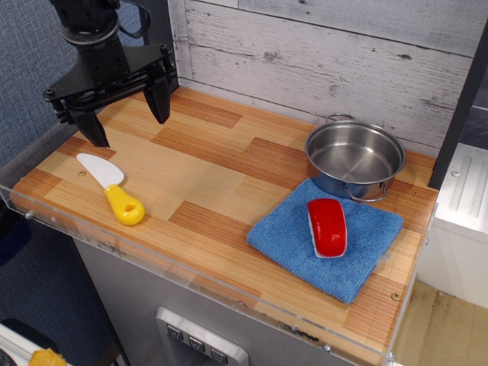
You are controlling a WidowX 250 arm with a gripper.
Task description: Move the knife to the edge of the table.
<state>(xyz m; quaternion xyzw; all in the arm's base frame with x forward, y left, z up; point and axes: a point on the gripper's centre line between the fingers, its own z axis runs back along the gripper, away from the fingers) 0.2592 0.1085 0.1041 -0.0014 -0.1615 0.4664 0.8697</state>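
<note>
The knife (111, 187), with a white curved blade and a yellow handle with a hole, lies flat near the front left corner of the wooden table (213, 183), close to the clear acrylic rim. My gripper (127, 123) hangs above the table's left back part, well above and behind the knife. Its two black fingers are spread wide and hold nothing.
A steel pot (355, 158) stands at the back right. A blue cloth (328, 236) lies in front of it with a red-and-white oblong object (327, 226) on it. A dark post (158, 46) stands at the back left by the plank wall.
</note>
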